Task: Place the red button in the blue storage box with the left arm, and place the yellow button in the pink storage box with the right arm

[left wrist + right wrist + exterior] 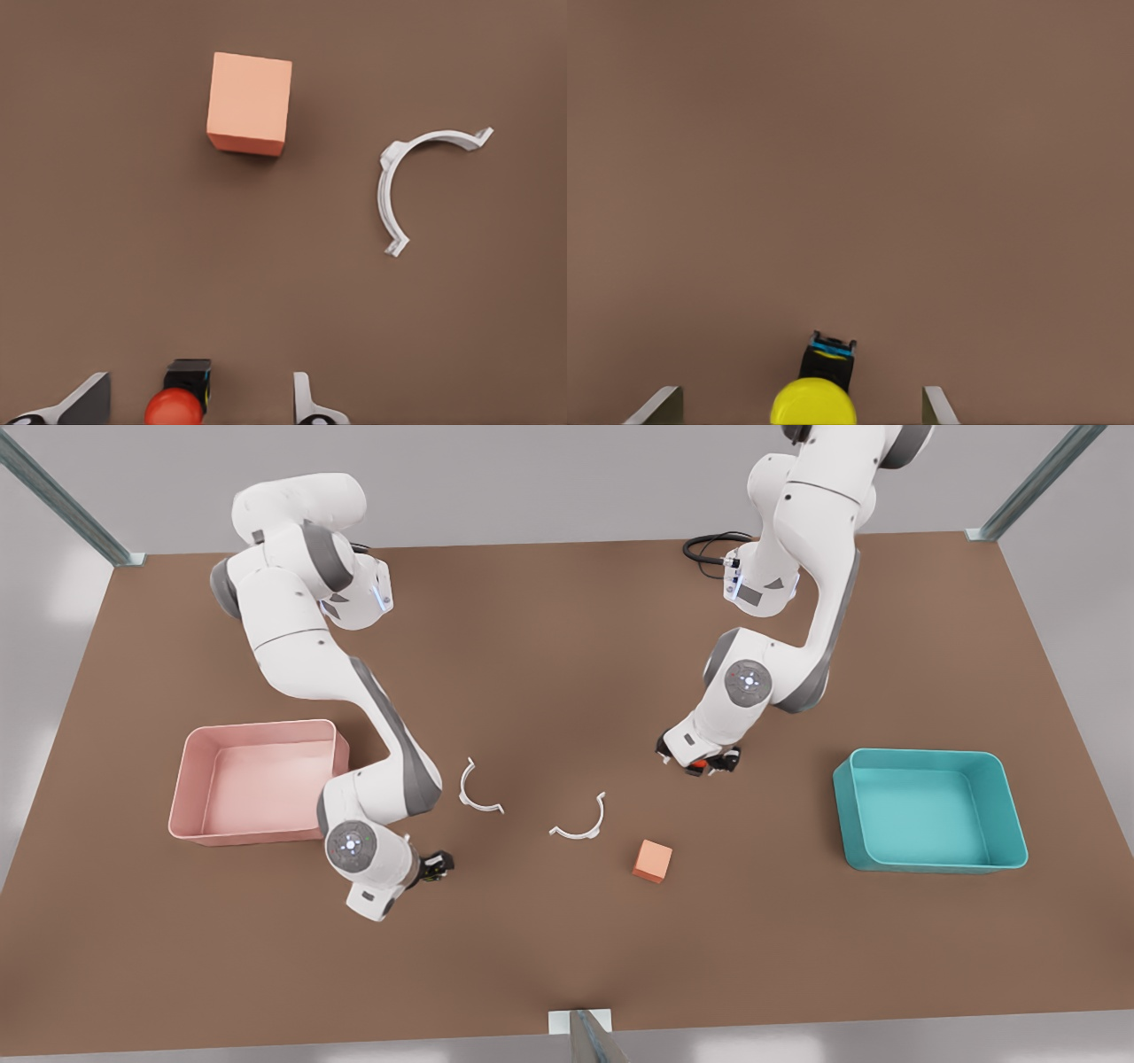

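In the front view, the left gripper (700, 764) stood low over the red button (699, 763) mid-tabletop (549, 948), the blue storage box (928, 858) near the tabletop's right edge. The right gripper (431, 868) hung just beside the pink storage box (190, 779) near the left edge.

In the left wrist view, fingers (308, 405) stood wide apart around the red button (174, 407), untouched; an orange-pink cube (249, 103) and a white clip (416, 181) lay beyond.

In the right wrist view, fingers (937, 407) spread wide around the yellow button (814, 402).
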